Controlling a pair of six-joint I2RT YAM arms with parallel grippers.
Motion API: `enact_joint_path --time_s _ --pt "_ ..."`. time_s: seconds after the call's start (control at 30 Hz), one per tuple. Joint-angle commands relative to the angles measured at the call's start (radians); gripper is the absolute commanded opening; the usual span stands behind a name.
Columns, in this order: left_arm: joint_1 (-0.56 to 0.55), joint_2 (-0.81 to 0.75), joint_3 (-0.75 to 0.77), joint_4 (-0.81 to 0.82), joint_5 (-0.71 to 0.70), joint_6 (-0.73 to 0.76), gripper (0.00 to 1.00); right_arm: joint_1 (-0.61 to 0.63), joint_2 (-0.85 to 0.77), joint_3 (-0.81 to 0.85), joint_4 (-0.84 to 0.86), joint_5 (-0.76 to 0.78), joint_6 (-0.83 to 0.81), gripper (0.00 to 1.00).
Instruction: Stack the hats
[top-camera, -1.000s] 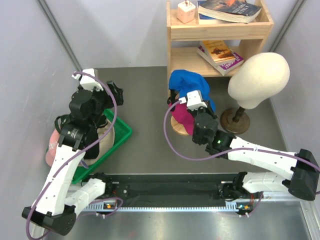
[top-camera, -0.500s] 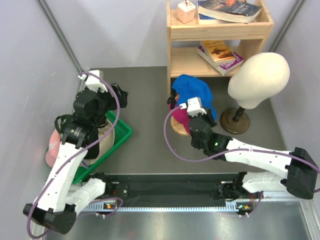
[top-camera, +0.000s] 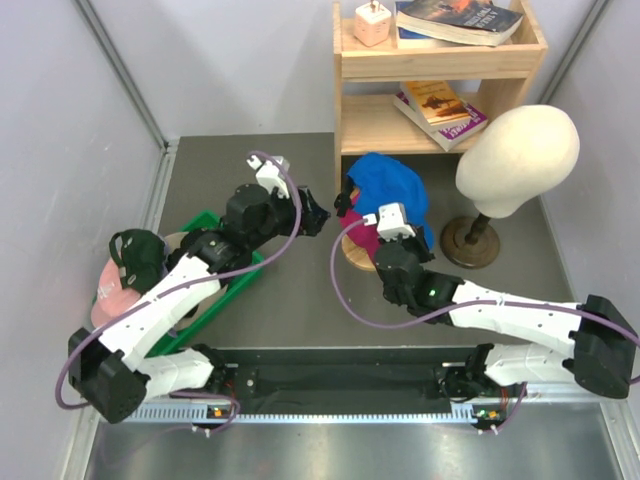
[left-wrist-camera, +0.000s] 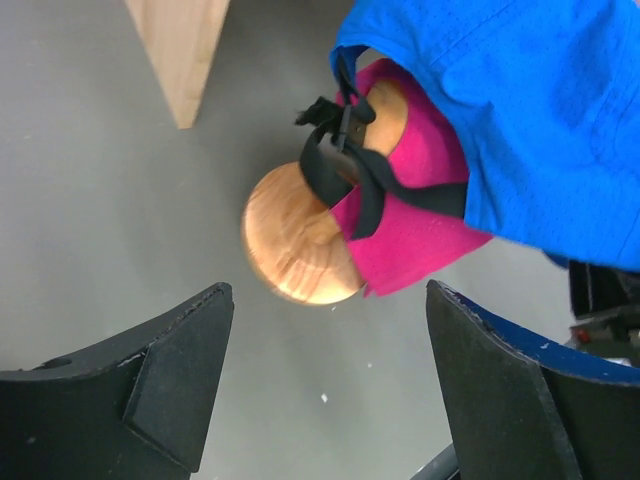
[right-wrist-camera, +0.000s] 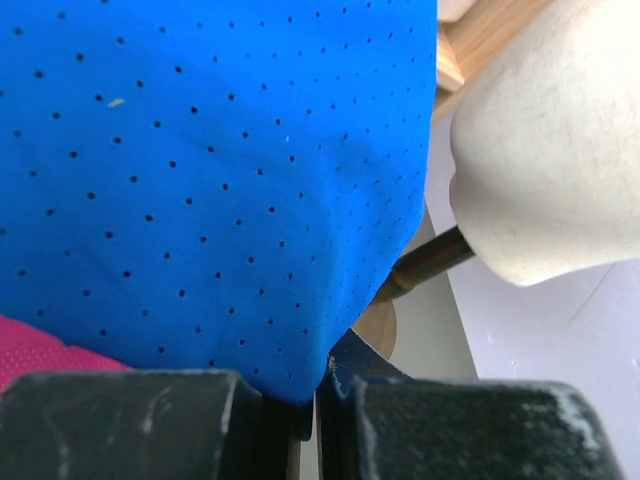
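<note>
Where right end effector (right-wrist-camera: 318, 382) sits pinched shut, hem of blue cap (top-camera: 385, 185) caught between jaws. Blue cap draped over bright pink hat (left-wrist-camera: 410, 230) on wooden stand (left-wrist-camera: 295, 250), toward far edge of worktop (top-camera: 290, 300), just beside mannequin head (top-camera: 520, 145). Left end effector (top-camera: 318, 216) spread wide, holding nothing, hovering just left of stand. Black cap (top-camera: 140, 255) and pale pink cap (top-camera: 105, 300) in green bin (top-camera: 245, 265) at left edge.
</note>
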Motion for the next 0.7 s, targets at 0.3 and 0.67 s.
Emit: enact_joint_path --time_s 0.3,0.67 --pt "-0.035 0.212 0.123 0.238 0.001 -0.023 0.72 0.037 -0.045 -0.039 -0.018 -0.045 0.066 0.00" --pt "-0.038 0.367 0.252 0.251 -0.013 0.034 0.64 0.037 -0.031 -0.043 -0.023 -0.048 0.073 0.00"
